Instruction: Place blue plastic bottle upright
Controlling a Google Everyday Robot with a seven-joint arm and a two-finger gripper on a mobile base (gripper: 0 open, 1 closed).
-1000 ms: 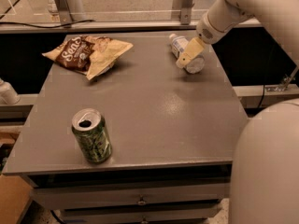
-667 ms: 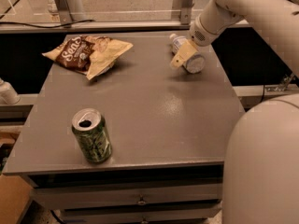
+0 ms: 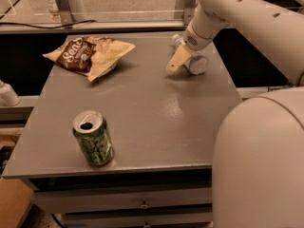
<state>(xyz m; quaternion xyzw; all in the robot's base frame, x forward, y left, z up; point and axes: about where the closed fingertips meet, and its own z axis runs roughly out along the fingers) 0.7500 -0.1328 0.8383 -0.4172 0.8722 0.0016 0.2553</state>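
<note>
gripper (image 3: 178,61) has slid left along the blue plastic bottle (image 3: 195,62), which is not upright yet; can't tell whether it's open or clamped

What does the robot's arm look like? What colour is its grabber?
The arm is creamy white, smooth and rounded like fat tubes, with a few small dark dots on it and no cables showing. A big rounded white shell fills the near right corner. The gripper is pale yellowish tan, at the table's far right, beside the blue plastic bottle.
</note>
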